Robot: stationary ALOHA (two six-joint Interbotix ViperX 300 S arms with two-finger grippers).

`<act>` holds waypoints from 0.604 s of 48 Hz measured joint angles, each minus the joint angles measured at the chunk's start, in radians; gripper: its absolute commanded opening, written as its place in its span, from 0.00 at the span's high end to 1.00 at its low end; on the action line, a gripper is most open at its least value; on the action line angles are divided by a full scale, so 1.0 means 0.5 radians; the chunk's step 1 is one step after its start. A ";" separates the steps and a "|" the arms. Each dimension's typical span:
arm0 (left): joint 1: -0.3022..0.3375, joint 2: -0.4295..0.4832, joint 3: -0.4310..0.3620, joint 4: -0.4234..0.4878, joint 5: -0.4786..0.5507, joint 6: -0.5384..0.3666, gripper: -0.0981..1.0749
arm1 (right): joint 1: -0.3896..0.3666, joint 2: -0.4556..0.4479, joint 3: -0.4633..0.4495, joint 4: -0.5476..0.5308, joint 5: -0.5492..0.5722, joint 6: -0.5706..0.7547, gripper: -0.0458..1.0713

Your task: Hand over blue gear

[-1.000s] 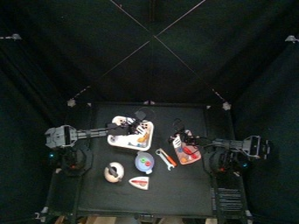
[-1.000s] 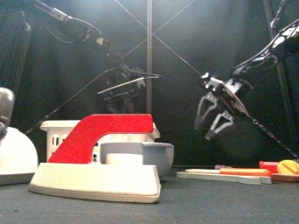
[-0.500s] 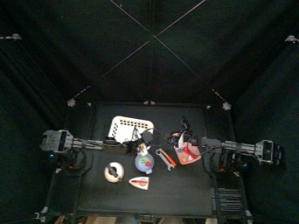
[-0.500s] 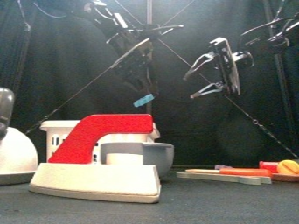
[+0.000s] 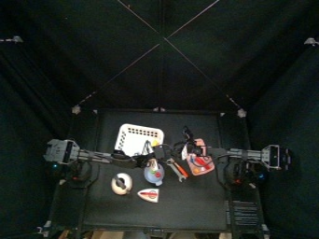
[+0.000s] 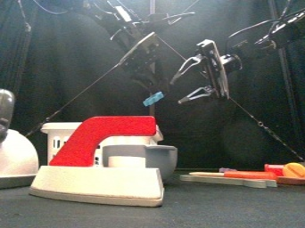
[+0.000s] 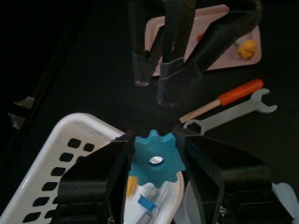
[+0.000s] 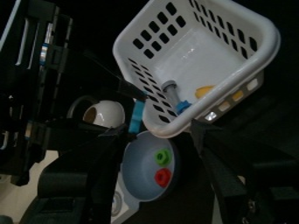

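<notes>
The blue gear [image 7: 159, 161] is clamped between my left gripper's [image 7: 158, 142] jaws and held in the air above the table's middle. In the front view the gear [image 6: 152, 99] hangs below the left gripper [image 6: 144, 64]. My right gripper [image 6: 198, 77] is open and empty, facing the gear from the right, a short gap away. In the left wrist view the right gripper [image 7: 176, 66] stands just beyond the gear with its jaws spread. In the top view the left gripper [image 5: 153, 161] and the right gripper [image 5: 176, 157] nearly meet.
A white basket [image 5: 140, 136] stands behind the grippers. Below them lies a pale blue bowl [image 5: 155, 173]. A white kettle [image 5: 121, 183] and a red-and-white wedge [image 5: 148, 194] lie at the front left. A wrench [image 7: 229, 104] and a pink tray [image 5: 201, 165] lie to the right.
The left gripper lifted the blue gear out of the basket and now holds it high. The right gripper has turned and moved left, closing in on the gear.
</notes>
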 measured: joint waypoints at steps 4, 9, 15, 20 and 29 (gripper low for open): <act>0.000 0.006 0.000 0.003 0.000 0.000 0.26 | 0.015 0.015 -0.021 -0.006 -0.003 0.003 0.13; 0.000 0.012 -0.003 0.006 0.000 0.000 0.26 | 0.025 0.052 -0.046 -0.009 -0.003 0.003 0.13; 0.003 0.018 -0.015 0.009 0.000 0.000 0.26 | 0.031 0.101 -0.064 -0.009 -0.003 0.003 0.13; 0.000 0.025 -0.015 0.009 0.000 0.000 0.26 | 0.031 0.138 -0.083 -0.009 -0.003 0.003 0.13; -0.006 0.037 -0.015 0.012 0.000 0.003 0.26 | 0.031 0.196 -0.123 -0.018 -0.003 0.000 0.14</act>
